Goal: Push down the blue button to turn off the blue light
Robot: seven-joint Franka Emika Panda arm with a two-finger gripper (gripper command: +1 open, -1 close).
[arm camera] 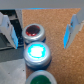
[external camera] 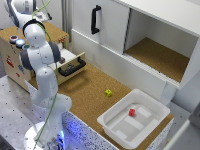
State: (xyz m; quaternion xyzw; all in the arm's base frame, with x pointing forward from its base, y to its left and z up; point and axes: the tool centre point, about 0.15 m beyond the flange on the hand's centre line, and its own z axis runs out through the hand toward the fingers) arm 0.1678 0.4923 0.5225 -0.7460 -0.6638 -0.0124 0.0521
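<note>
Cork-topped box (external camera: 50,30) at the exterior view's left carries 3 buttons in a row; arm sits above them. Risk: red button (arm camera: 34,33) is just beside the blue button (arm camera: 38,54), so a slightly off descent presses the wrong cap or clips a rim. Blue cap glows pale blue-white, blue light (arm camera: 37,50) on. Gripper (arm camera: 41,27) wide open, holding nothing, fingers straddling the row

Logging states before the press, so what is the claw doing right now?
Claw: open, holding nothing; its fingers stand wide apart above the lit blue button.
</note>
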